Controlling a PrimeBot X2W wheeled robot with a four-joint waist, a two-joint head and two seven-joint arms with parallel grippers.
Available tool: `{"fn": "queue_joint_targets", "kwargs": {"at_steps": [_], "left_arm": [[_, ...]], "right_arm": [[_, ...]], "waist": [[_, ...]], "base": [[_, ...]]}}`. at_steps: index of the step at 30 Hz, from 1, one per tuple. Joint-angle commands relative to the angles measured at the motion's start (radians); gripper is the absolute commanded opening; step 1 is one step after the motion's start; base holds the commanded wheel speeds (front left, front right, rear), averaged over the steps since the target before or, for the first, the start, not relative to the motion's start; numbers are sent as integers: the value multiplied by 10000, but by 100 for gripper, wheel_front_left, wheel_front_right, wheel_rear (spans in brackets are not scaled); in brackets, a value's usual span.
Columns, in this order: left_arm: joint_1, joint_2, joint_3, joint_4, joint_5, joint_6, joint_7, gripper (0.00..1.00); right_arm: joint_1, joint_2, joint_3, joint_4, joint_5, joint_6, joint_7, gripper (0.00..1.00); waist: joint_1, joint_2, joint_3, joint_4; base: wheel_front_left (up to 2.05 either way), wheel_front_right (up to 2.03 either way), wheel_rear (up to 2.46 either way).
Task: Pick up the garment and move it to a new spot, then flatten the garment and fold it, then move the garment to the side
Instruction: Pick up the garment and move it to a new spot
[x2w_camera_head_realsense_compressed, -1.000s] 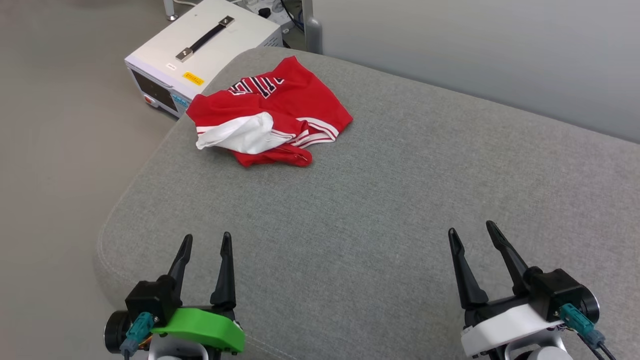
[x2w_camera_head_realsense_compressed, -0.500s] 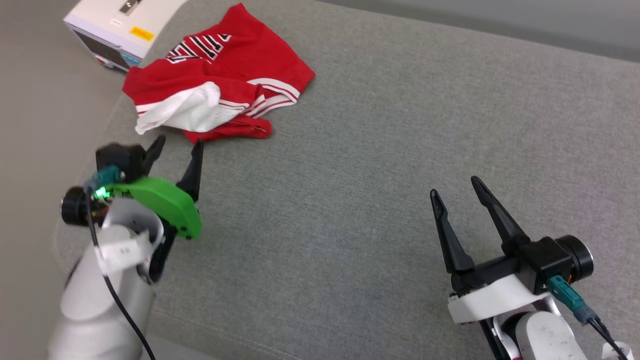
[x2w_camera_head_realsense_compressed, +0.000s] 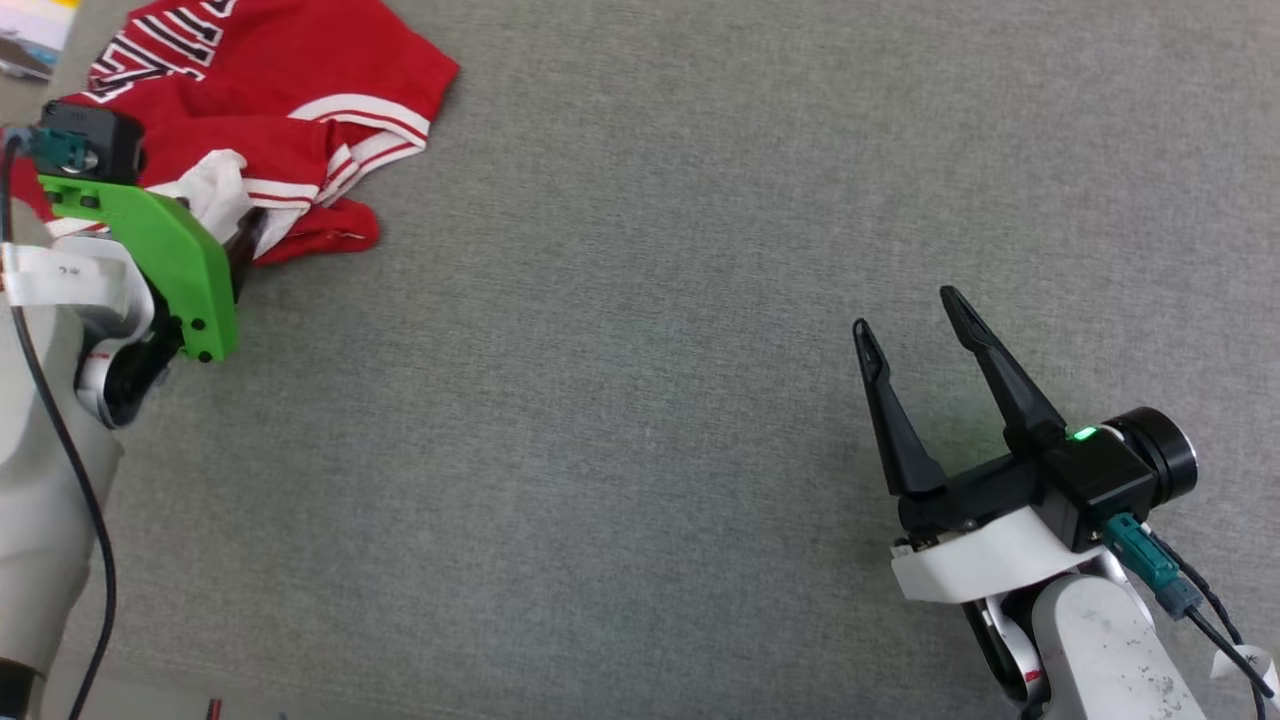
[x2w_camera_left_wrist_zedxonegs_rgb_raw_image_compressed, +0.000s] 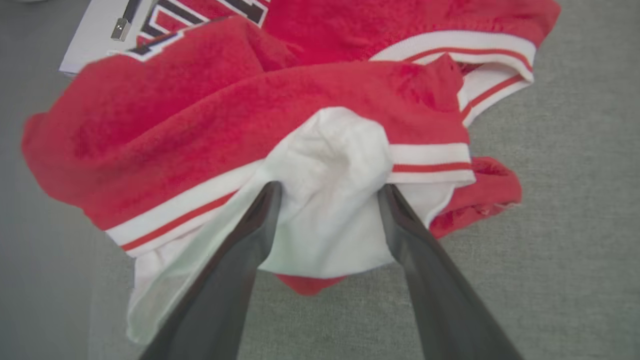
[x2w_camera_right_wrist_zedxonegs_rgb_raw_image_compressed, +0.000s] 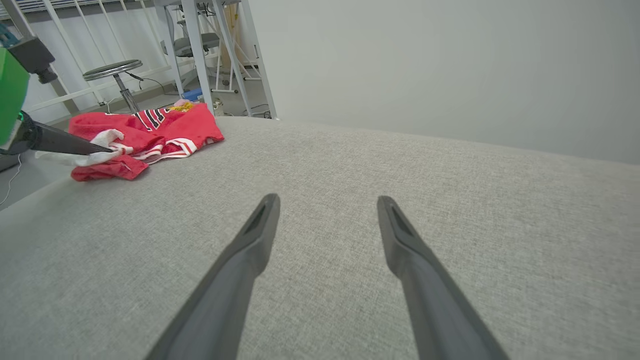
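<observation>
The head view looks steeply down on the grey cushion (x2w_camera_head_realsense_compressed: 640, 250) from above; the left wrist view sits very close to the garment (x2w_camera_left_wrist_zedxonegs_rgb_raw_image_compressed: 200, 125), facing along the left hand (x2w_camera_left_wrist_zedxonegs_rgb_raw_image_compressed: 327, 189); the right wrist view looks low across the cushion from well apart; all three share the garment.

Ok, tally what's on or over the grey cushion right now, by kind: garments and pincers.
Garments: 1, the red jersey, crumpled on the grey cushion.
Pincers: 2, the left pincer open with a finger on either side of the jersey's white sleeve, and the right pincer open over bare cushion.
Total: 3
</observation>
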Motion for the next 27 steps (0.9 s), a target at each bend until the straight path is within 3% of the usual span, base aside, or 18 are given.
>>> {"fn": "queue_joint_targets", "kwargs": {"at_steps": [1, 8, 9, 10, 16, 27], "left_arm": [[-299, 206, -104, 253, -243, -27, 125, 100], [-705, 245, -528, 1481, -932, -28, 888, 100], [-682, 219, -643, 1545, -1065, -28, 1024, 33], [-670, 200, -686, 1545, -1202, -28, 1024, 0], [-607, 172, -742, 1557, -1745, -28, 178, 0], [-696, 463, -1077, 567, -1215, -28, -2910, 0]], "right_arm": [[-198, -41, 23, -84, -67, -7, -47, 100], [-268, -90, 90, -116, -201, -7, -47, 100], [-262, -84, 72, -117, -206, -7, -47, 100], [-257, -80, 52, -116, -208, -7, -47, 100], [-211, -57, -101, -33, -221, -7, -47, 100], [129, 27, -451, 310, 55, -7, -47, 100]], "waist": [[-2, 0, 681, -646], [-2, 0, 886, -809], [-2, 0, 879, -818], [-2, 0, 870, -817], [-2, 0, 537, -675], [-2, 0, -1108, -377]], "base": [[0, 0, 0], [0, 0, 0], [0, 0, 0], [0, 0, 0], [0, 0, 0], [0, 0, 0]]}}
